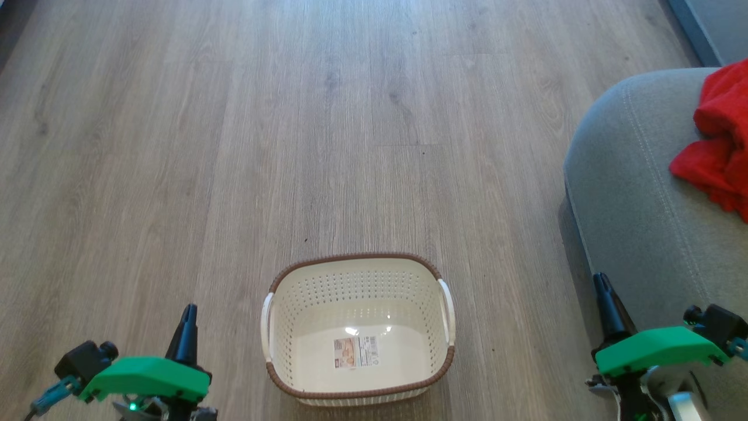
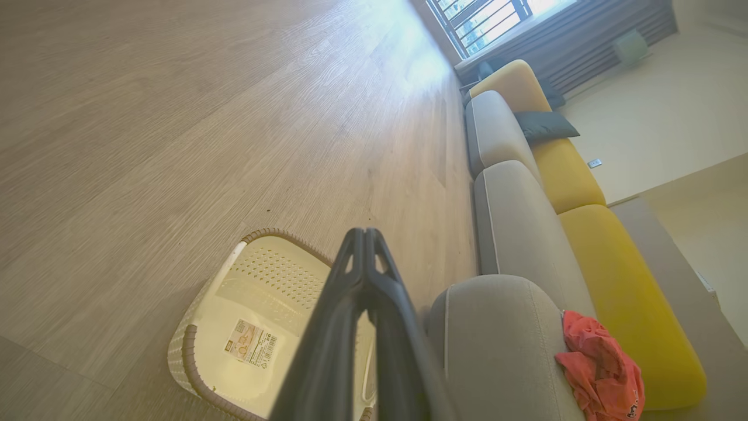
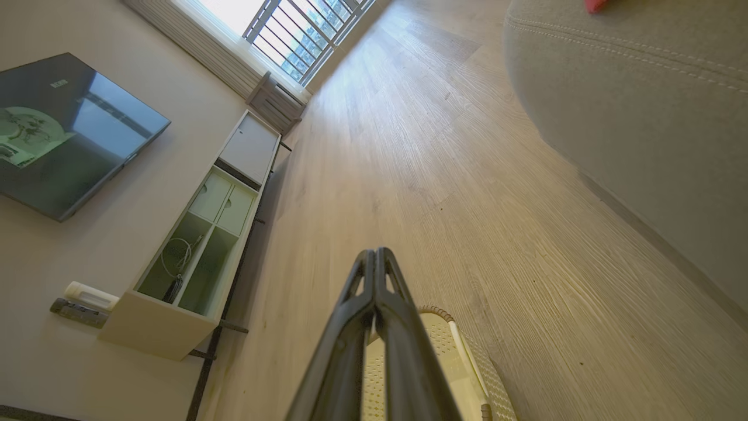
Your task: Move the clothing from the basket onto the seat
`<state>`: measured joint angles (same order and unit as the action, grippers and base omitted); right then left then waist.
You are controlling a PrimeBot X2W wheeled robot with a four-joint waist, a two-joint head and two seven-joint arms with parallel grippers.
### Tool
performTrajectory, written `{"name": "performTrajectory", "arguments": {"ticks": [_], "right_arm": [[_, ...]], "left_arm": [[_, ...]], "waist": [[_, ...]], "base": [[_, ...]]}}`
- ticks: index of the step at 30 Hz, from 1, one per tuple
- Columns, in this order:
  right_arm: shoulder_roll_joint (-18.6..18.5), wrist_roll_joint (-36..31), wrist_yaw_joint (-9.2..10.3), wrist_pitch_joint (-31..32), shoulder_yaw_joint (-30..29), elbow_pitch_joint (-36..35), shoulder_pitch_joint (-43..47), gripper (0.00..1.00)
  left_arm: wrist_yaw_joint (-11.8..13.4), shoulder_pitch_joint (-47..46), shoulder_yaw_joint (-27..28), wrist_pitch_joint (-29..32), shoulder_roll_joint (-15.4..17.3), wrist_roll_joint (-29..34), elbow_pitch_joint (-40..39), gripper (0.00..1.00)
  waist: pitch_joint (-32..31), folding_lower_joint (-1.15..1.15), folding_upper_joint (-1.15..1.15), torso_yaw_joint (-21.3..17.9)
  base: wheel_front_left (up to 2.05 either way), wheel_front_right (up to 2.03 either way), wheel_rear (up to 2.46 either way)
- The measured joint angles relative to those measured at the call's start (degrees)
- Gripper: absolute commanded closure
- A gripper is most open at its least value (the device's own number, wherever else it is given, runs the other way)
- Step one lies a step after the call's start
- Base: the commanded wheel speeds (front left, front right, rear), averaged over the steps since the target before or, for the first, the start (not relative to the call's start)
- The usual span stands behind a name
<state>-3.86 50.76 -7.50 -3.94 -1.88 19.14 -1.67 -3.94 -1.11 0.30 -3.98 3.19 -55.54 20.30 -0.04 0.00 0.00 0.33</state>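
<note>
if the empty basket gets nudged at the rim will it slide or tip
Probably slides: the basket is empty perforated plastic, so likely light, and the wood floor looks smooth. A high push might tilt it, though its wide flat bottom should keep it fairly stable.

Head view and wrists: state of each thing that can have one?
basket: upright on the floor, empty apart from its label
clothing: crumpled in a heap on the seat
seat: bears the clothing near its edge
left gripper: shut, holding nothing, beside the basket
right gripper: shut, holding nothing, between the basket and the seat
</note>
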Motion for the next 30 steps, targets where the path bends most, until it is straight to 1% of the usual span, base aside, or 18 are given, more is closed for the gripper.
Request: {"name": "performTrajectory", "arguments": {"ticks": [27,30], "right_arm": [[0.35,17.61,0.01,4.45,-2.44,-1.09,-0.16,1.00],[0.40,18.81,0.01,4.56,-2.70,-1.30,-0.16,1.00]], "left_arm": [[-1.43,-0.65,1.78,4.53,-0.27,-15.59,-1.72,1.00],[-1.44,-0.87,1.88,4.83,-0.29,-16.73,-1.88,1.00]], "waist": [[0.10,0.00,0.00,-0.14],[0.10,0.00,0.00,-0.15]], "base": [[0.00,0.00,0.00],[0.00,0.00,0.00]]}}
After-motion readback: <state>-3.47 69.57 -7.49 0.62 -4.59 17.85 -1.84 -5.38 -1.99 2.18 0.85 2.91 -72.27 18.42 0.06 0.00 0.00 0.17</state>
